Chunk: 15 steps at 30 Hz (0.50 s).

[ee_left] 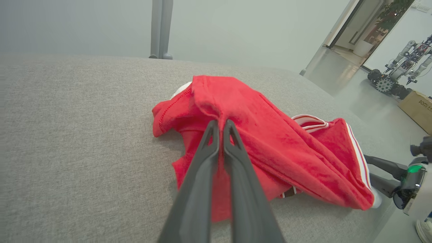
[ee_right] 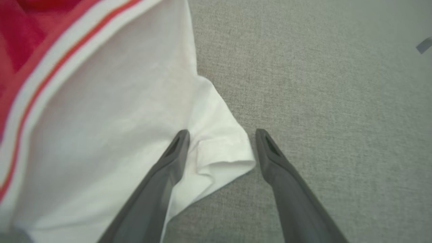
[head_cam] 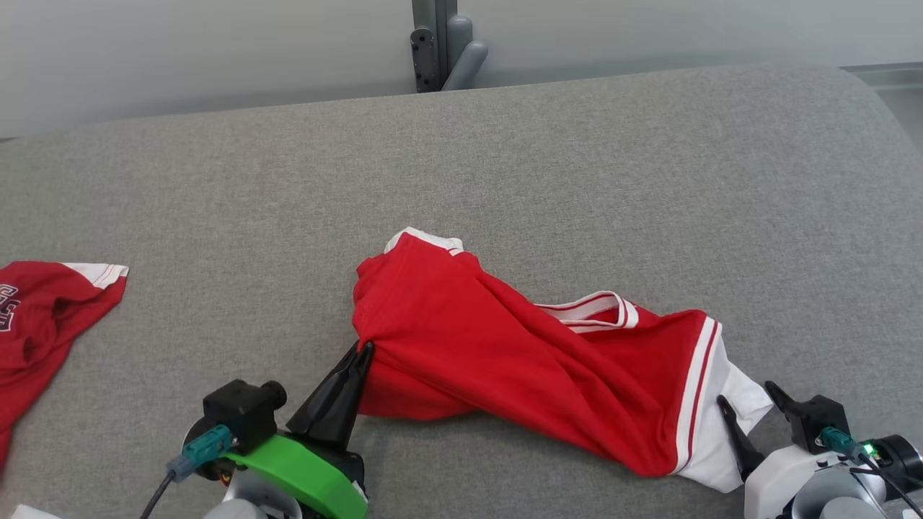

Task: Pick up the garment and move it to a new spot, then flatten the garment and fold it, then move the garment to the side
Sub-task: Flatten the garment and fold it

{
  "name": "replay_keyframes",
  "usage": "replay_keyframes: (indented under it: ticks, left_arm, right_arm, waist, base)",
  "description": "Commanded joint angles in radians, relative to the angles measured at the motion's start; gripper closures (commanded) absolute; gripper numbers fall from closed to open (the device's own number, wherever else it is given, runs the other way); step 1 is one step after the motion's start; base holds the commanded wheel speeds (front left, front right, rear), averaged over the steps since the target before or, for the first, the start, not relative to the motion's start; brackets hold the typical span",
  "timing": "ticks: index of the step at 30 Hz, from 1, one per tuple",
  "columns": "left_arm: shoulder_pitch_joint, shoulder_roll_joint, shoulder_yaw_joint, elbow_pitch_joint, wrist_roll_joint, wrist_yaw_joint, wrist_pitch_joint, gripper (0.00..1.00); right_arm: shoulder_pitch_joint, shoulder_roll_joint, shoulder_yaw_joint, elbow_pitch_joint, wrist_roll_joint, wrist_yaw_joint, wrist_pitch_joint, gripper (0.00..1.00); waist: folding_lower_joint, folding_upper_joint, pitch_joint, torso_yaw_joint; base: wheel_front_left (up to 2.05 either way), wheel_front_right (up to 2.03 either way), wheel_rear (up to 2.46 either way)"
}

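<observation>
Shirt: red shirt (head_cam: 519,353) bunched on the grey cushion (head_cam: 577,158).
Left: left gripper (ee_left: 219,123) clamped on the shirt's left edge.
Right: right gripper (ee_right: 221,133) spread wide, fingers either side of the white sleeve (ee_right: 135,118) corner (not gripping it).

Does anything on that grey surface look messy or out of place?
Yes: the red garment lies twisted and bunched, not flat. The left gripper pinches one end; the right gripper stands open around its white corner.
</observation>
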<state>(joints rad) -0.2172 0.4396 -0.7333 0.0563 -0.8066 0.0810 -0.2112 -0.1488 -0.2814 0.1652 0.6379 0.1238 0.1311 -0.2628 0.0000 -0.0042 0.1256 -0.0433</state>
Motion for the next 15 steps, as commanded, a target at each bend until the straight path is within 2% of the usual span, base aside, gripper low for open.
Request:
replay_keyframes:
  ticks: [1,6,7,8,9,10,12,13,15]
  left_arm:
    - [0.011,0.013,0.010,-0.011,-0.003,0.008,0.002,1.00]
    - [0.029,0.030,0.017,-0.061,-0.012,0.024,0.006,1.00]
    - [0.030,0.033,0.017,-0.069,-0.013,0.027,0.009,1.00]
    - [0.033,0.034,0.016,-0.075,-0.013,0.029,0.012,1.00]
    - [0.037,0.036,0.016,-0.081,-0.013,0.033,0.013,1.00]
    - [0.041,0.036,0.016,-0.090,-0.017,0.035,0.013,1.00]
    - [0.054,0.046,0.026,-0.131,-0.025,0.046,0.012,1.00]
    - [0.069,0.059,0.041,-0.172,-0.035,0.057,0.013,1.00]
    - [0.083,0.082,0.061,-0.225,-0.045,0.077,0.015,1.00]
  right_arm:
    - [0.000,-0.003,0.009,0.014,0.011,-0.001,-0.003,0.00]
    - [-0.025,0.011,0.055,0.083,0.047,0.000,0.001,0.00]
    - [-0.029,0.018,0.074,0.099,0.065,0.000,0.001,0.29]
    - [-0.032,0.026,0.099,0.112,0.092,0.002,0.004,0.83]
    - [-0.036,0.031,0.121,0.124,0.123,0.004,0.006,1.00]
    - [-0.038,0.032,0.153,0.130,0.160,0.004,0.020,1.00]
    - [-0.050,0.025,0.144,0.088,0.360,0.001,0.028,1.00]
    - [-0.062,-0.003,0.119,-0.008,0.512,0.000,0.046,1.00]
    - [-0.058,-0.048,0.091,-0.135,0.660,-0.001,0.076,1.00]
  waist:
    - [0.0000,0.0042,0.001,0.003]
    - [0.0000,0.0042,0.007,0.011]
    - [0.0000,0.0042,0.007,0.012]
    - [0.0000,0.0042,0.007,0.014]
    - [0.0000,0.0042,0.006,0.015]
    - [0.0000,0.0042,0.004,0.015]
    - [0.0000,0.0042,-0.002,0.014]
    - [0.0000,0.0042,-0.009,0.010]
    - [0.0000,0.0042,-0.016,0.002]
  base:
    - [0.00,0.00,0.00]
    - [0.00,0.00,0.00]
    - [0.00,0.00,0.00]
    - [0.00,0.00,0.00]
    - [0.00,0.00,0.00]
    - [0.00,0.00,0.00]
    - [0.00,0.00,0.00]
    - [0.00,0.00,0.00]
    - [0.00,0.00,0.00]
